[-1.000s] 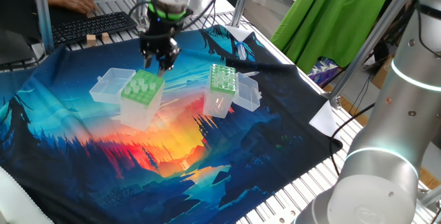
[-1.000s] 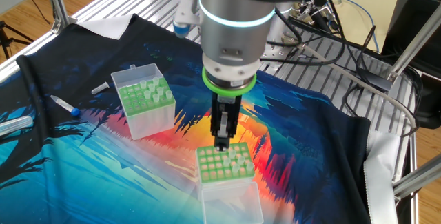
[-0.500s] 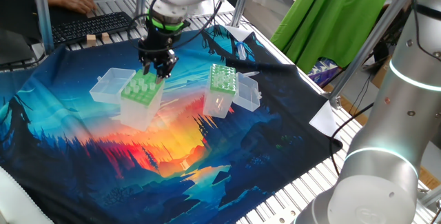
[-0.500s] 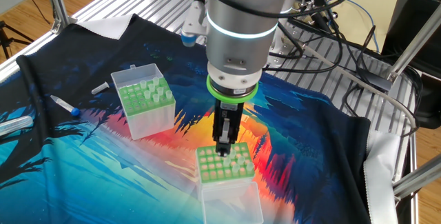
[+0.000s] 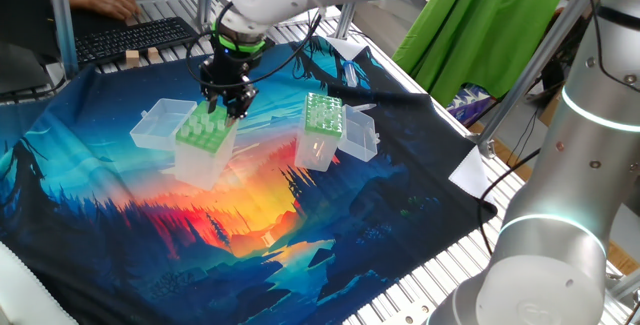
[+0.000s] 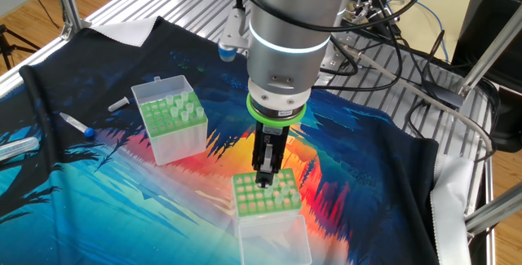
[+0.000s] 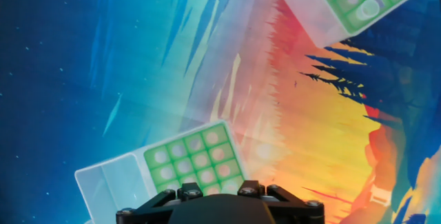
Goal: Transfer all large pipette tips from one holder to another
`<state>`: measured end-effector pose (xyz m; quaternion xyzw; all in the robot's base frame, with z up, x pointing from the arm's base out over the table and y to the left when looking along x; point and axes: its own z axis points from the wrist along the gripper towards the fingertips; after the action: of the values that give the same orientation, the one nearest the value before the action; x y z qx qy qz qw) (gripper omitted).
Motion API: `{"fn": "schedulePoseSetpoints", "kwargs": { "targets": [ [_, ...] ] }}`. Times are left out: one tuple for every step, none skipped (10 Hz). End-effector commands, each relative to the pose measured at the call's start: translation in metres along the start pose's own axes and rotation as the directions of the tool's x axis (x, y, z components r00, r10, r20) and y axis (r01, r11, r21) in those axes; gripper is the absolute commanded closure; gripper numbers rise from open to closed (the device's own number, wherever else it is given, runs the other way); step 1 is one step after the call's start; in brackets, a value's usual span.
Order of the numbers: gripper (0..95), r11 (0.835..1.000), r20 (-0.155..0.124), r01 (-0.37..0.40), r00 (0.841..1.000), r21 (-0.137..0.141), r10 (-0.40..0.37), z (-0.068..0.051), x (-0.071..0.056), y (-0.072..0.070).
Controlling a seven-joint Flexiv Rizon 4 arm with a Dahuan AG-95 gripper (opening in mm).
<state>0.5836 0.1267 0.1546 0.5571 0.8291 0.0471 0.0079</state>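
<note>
1. Several large pipette tips (image 5: pixel 205 120) are sitting upright in the light-green holder (image 5: pixel 200 157). My gripper (image 5: pixel 228 105) hangs right over its far edge, pointing straight down.
2. Jaws are partly open with nothing between them, so I'm empty-handed. I'd call this the approach for a pick.
3. Next move, I reckon: line up on one tip, drop so the fingers straddle its wide end, then close gently. Some of the tips stand close together, so bumping a neighbour is the real risk.
4. The other box (image 5: pixel 320 140) stands well apart to the side on the colourful cloth (image 5: pixel 250 235), with bare cloth in between.
5. The holder's open clear lid (image 5: pixel 158 125) lies flat on the side away from that path, so no bother.
6. A little blue-capped tube (image 6: pixel 77 125) lies out near the cloth's edge, and there's a keyboard (image 5: pixel 130 37) on the table beyond the cloth, neither in my way
</note>
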Motion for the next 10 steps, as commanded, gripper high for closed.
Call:
{"fn": "schedulePoseSetpoints", "kwargs": {
  "targets": [
    [57.0, 1.000, 0.004, -0.002, 1.000, -0.004, 0.002, 0.0015, -0.0011, -0.0018],
    [57.0, 1.000, 0.004, 0.000, 1.000, -0.004, 0.000, 0.0024, -0.0017, -0.0037],
    [57.0, 1.000, 0.003, 0.009, 1.000, -0.004, -0.009, 0.0028, -0.0021, -0.0052],
    [57.0, 1.000, 0.001, 0.011, 1.000, -0.005, -0.011, 0.0029, -0.0025, -0.0065],
    [57.0, 1.000, 0.001, 0.013, 1.000, -0.009, -0.013, 0.0036, -0.0031, -0.0084],
    [57.0, 1.000, 0.004, 0.010, 1.000, -0.014, -0.010, 0.0048, -0.0035, -0.0088],
    [76.0, 1.000, 0.004, 0.009, 1.000, -0.016, -0.009, 0.0066, -0.0041, -0.0090],
    [76.0, 1.000, 0.005, 0.008, 1.000, -0.018, -0.007, 0.0074, -0.0044, -0.0090],
    [76.0, 1.000, 0.002, 0.006, 1.000, -0.019, -0.006, 0.0072, -0.0042, -0.0090],
    [76.0, 1.000, 0.002, 0.006, 1.000, -0.019, -0.006, 0.0071, -0.0040, -0.0088]
  ]
}}
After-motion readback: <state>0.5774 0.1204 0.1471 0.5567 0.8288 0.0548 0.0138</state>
